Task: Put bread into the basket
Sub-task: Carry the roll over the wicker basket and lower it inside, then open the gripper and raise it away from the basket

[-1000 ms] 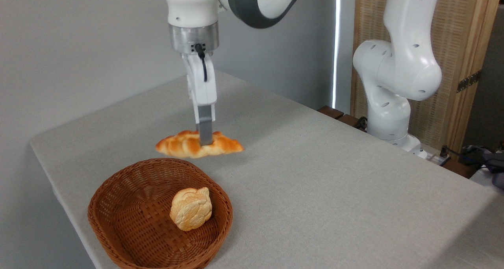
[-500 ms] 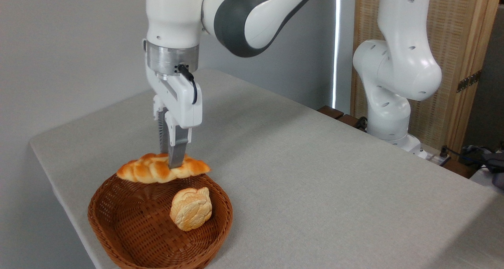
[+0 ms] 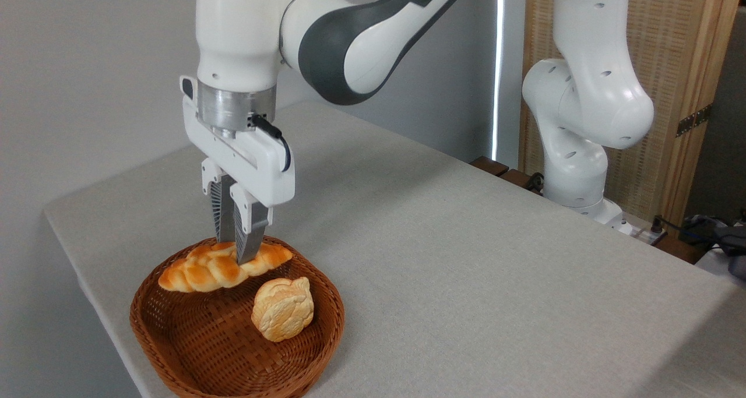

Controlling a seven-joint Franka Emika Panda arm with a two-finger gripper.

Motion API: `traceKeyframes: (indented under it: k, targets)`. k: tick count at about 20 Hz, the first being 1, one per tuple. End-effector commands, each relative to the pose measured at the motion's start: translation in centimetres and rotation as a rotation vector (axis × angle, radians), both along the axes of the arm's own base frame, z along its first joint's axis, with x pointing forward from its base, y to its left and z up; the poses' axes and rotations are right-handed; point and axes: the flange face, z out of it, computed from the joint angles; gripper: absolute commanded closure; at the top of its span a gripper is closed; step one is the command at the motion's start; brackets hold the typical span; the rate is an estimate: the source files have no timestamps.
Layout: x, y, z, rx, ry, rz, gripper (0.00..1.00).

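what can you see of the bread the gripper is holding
The bread is a long braided loaf with tapered ends, glossy golden-orange with paler creases. It lies roughly level, pinched near its middle by the gripper, whose fingers come down from above. It hangs over the back part of the basket, just behind the bun; whether it touches either is unclear.

Bread (image 3: pixel 218 268) over basket's (image 3: pixel 175 372) rear, bun (image 3: pixel 282 309) inside it.

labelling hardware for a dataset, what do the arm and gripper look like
The arm is glossy white with rounded segments, dark grey joint covers and a silver metal ring at the wrist. A black cable loops down onto the boxy white gripper, which ends in two narrow grey fingers with ribbed sides.
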Motion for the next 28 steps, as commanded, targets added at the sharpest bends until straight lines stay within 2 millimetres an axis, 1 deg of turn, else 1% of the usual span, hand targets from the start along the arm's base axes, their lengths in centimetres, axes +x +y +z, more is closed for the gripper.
traceKeyframes:
  k: [1, 2, 6, 8, 14, 15, 16, 17, 18, 19, 21, 22, 26, 28]
  targets:
    - [0.9, 0.6, -0.4, -0.010, 0.004, 0.033, 0.00]
    - [1.0, 1.0, -0.6, -0.007, 0.006, 0.039, 0.00]
    - [1.2, 1.1, -1.2, -0.005, 0.015, 0.042, 0.00]
    - [1.4, 1.2, -0.8, -0.006, 0.006, 0.044, 0.00]
    - [1.5, 1.2, -0.8, -0.003, 0.006, 0.043, 0.00]
    - [1.6, 1.4, -0.7, -0.003, 0.004, 0.046, 0.00]
    - [1.6, 2.0, -0.7, -0.004, 0.004, 0.057, 0.00]
    - [1.7, 2.1, -0.6, -0.002, 0.000, 0.055, 0.00]
    - [1.8, 2.1, -0.3, -0.002, -0.004, 0.055, 0.00]
    - [1.9, 2.2, 0.5, -0.004, -0.015, 0.056, 0.00]
    - [2.1, 4.1, 1.6, -0.004, -0.028, 0.086, 0.00]
    - [2.1, 4.4, 1.7, -0.002, -0.028, 0.090, 0.00]
    - [1.7, 4.4, 2.7, -0.003, 0.011, 0.084, 0.00]
    - [1.0, 5.0, 3.8, 0.003, 0.047, 0.081, 0.00]
